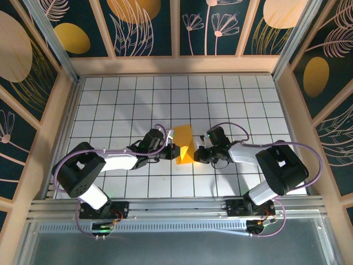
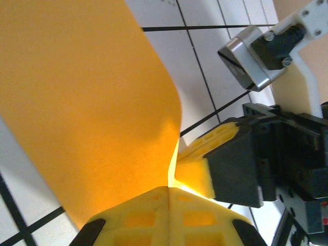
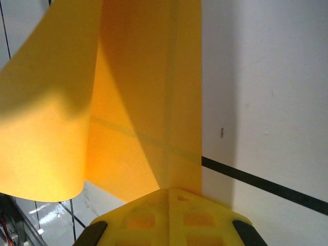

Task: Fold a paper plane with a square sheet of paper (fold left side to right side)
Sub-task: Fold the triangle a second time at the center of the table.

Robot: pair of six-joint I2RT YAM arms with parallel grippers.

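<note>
White gridded worktop (image 1: 121, 105) sits inside dark floral wall panels (image 1: 143, 27), and we see the orange-yellow paper sheet (image 1: 184, 142) near its middle. Our left claw (image 1: 172, 152) is closed, pinching the sheet's near left edge. Our right claw (image 1: 198, 154) is clamped on its near right side. From the left wrist camera we see the sheet rise curled from the closed yellow fingers (image 2: 138, 220). From the right wrist camera, one flap bows over and grid lines show through the paper.

Left hand (image 1: 175, 152), right hand (image 1: 197, 155) on paper (image 1: 183, 139)

White grid tabletop (image 1: 110, 99) w/ dark floral wall panels (image 1: 143, 27) around
</note>
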